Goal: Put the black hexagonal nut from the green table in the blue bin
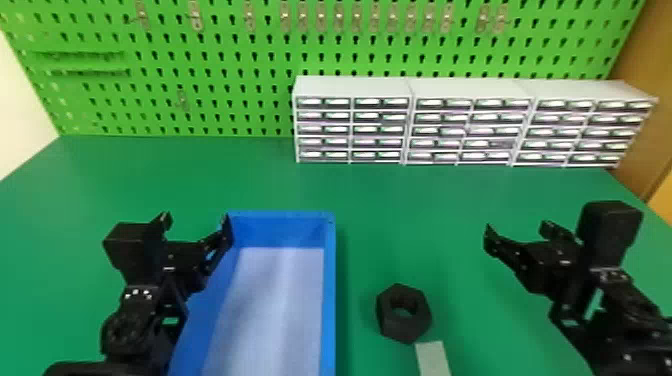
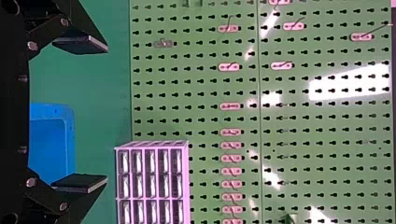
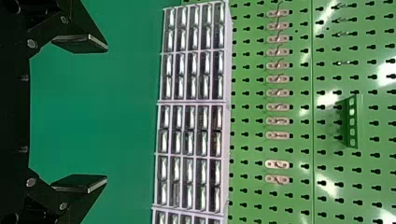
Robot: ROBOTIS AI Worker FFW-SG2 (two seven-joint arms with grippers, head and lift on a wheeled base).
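The black hexagonal nut (image 1: 404, 327) is seen lying flat on the bench (image 1: 450, 200), outside the blue bin (image 1: 329, 280) and to the right of it, its hole facing up. A stiff piece is suggested by its thick wall, unlikely to be crushed; whether it is heavy metal or light plastic cannot be told. It would best be taken across two opposite flats, since corners could be slipped off and the nut turned. Its surface is dark and matte, so fair grip may be expected.

Just beside the nut a pale flat strip (image 1: 433, 360) is seen. The bin is long and straight-walled, smooth as moulded plastic, with a paler floor. The right fingers (image 1: 499, 243) are held wide apart with nothing between them, to the nut's right; the left fingers (image 1: 226, 234) are likewise spread and empty, by the bin's left side. Behind, pale drawer units (image 1: 350, 87) with glossy fronts are set before a green perforated metal panel (image 1: 225, 50).
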